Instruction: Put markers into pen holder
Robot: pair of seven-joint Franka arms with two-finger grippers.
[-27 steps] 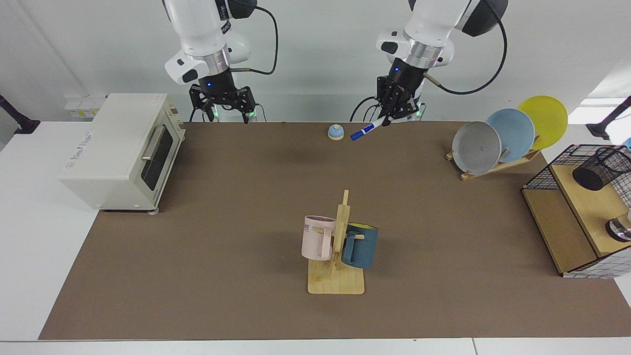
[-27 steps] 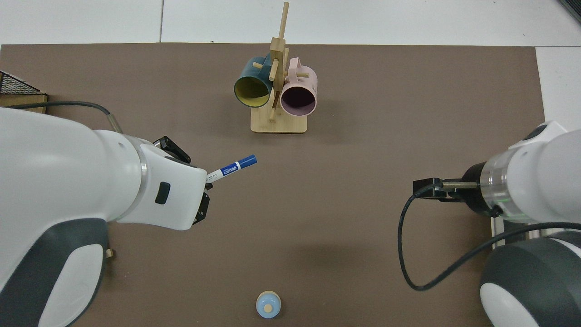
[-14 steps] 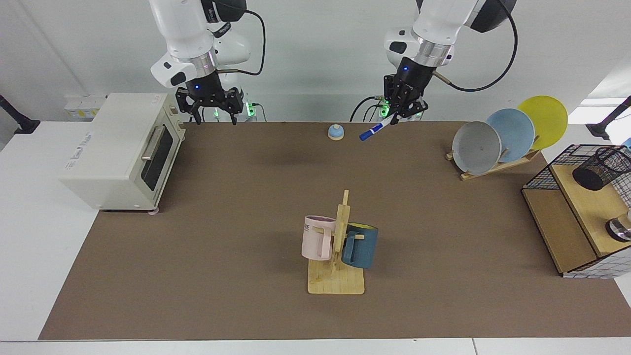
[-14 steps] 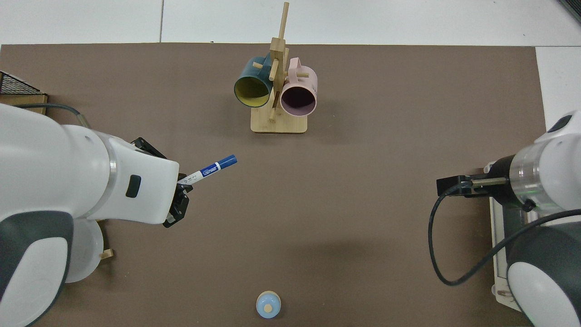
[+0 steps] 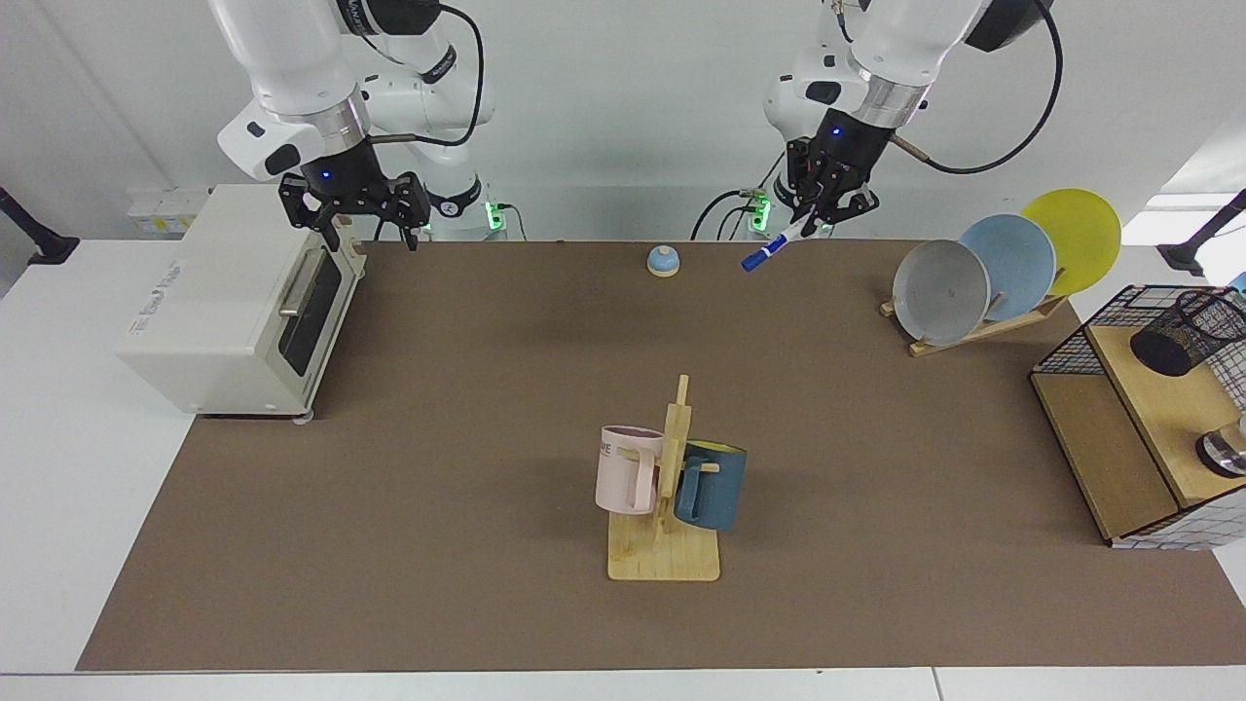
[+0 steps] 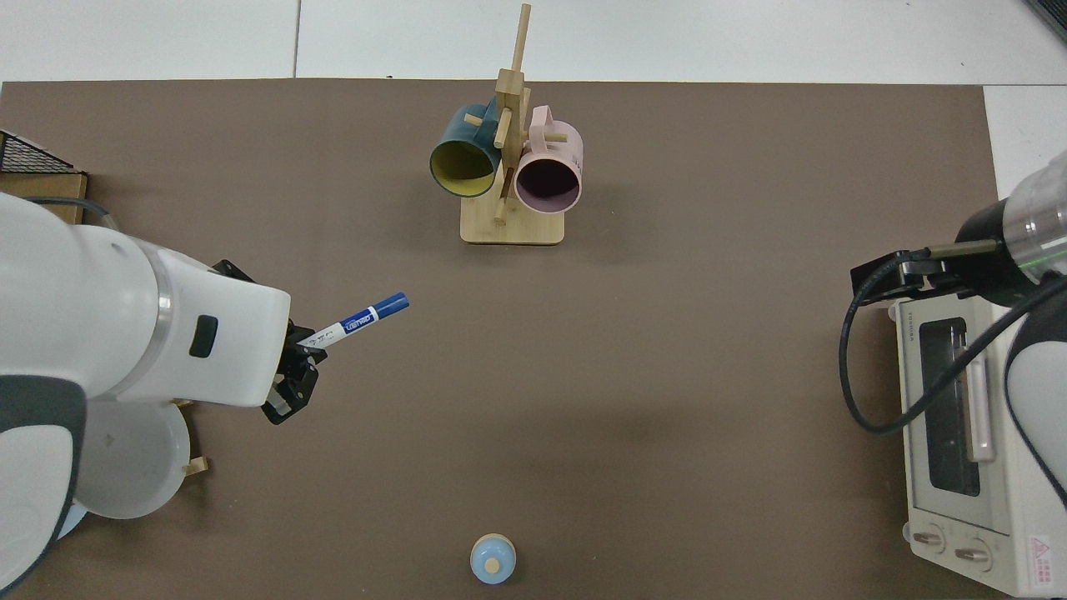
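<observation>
Transport step — left gripper (image 5: 816, 216) clenched on marker (image 5: 771, 252), aloft; pen holder (image 5: 1186, 333) well apart (carry over, tilt upright). Right gripper (image 5: 355, 216) released, waiting above toaster oven (image 5: 234, 297).

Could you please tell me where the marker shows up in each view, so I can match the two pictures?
Facing view: the marker hangs tilted in the left gripper, upper middle, between the bell and the plates.
Top view: the marker juts from the same gripper at centre-left.
Shared landmark: the mug rack, mid-table in both views.
</observation>
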